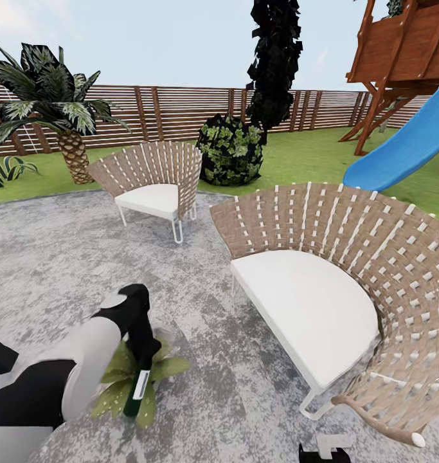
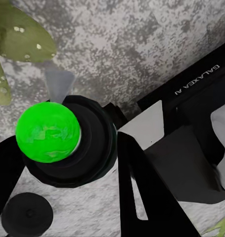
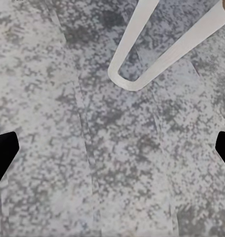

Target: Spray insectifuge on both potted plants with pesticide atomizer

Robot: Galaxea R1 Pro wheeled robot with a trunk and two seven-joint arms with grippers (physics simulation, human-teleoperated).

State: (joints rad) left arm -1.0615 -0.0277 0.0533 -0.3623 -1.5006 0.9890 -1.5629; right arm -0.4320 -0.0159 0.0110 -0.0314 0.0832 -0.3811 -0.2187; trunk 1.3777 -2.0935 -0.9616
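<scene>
Grey stone patio (image 1: 65,257) is filling the lower frame; at lower left the pesticide atomizer (image 1: 137,386), slim, rigid, probably light and slick, is hanging upright beside a potted plant (image 1: 119,379), the left pincer (image 1: 142,344) clamping its body. Right pincer (image 3: 112,153) is standing apart.

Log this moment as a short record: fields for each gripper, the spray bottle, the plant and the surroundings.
left gripper: shut on the spray bottle, held beside the plant
spray bottle: dark green, white label, green dot on its head
potted plant: on the stone patio, beside the bottle
right gripper: open, above bare patio near a chair leg
surroundings: two woven chairs, wooden fence, blue slide
</scene>
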